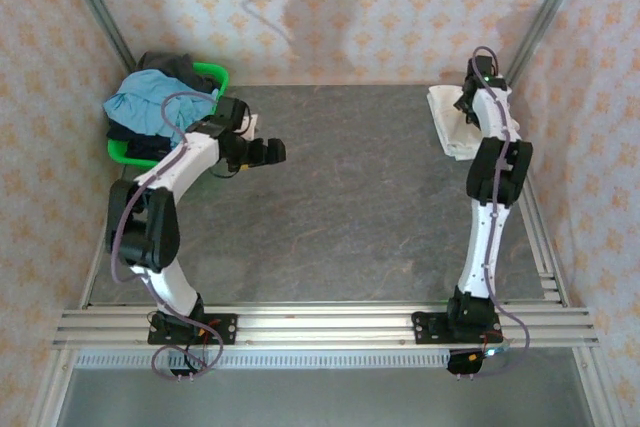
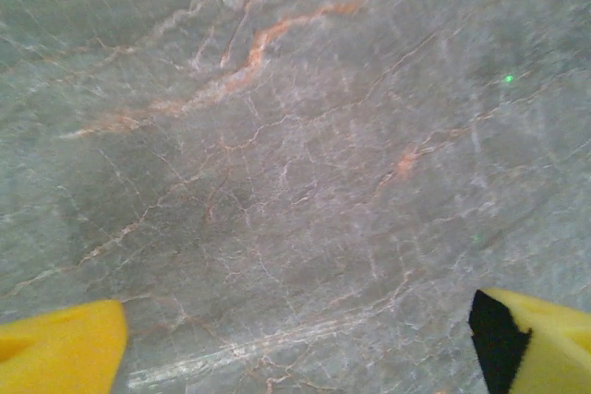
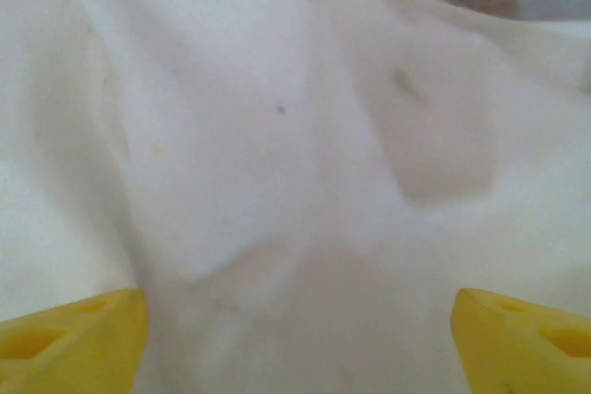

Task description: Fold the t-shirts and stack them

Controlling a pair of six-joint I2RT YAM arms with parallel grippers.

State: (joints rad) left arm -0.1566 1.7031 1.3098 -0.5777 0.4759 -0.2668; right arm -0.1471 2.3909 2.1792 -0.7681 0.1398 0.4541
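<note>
We judged the stacking step to be at its close. The right end effector (image 3: 295,343) stood spread wide, its two yellow fingertips (image 3: 69,339) well apart and pinching nothing. Directly beneath it lay the folded cream t-shirt (image 3: 277,136), flat on the counter (image 1: 350,207), with soft creases and a corner of bare counter showing beyond the cloth. We could not tell whether this was one shirt or several stacked.

The left end effector (image 2: 295,343) was also spread wide and held nothing, with only bare counter under and ahead of it. Behind it and to its side sat the green basket (image 1: 218,73), holding a light blue garment (image 1: 150,102) and a dark garment (image 1: 170,62). We could not tell whether another cream shirt lay in there.

For the next move, we thought the right end effector should lift straight off without dragging the fold open. The left should turn back to the basket and find cream cloth, not the blue or dark pieces.
</note>
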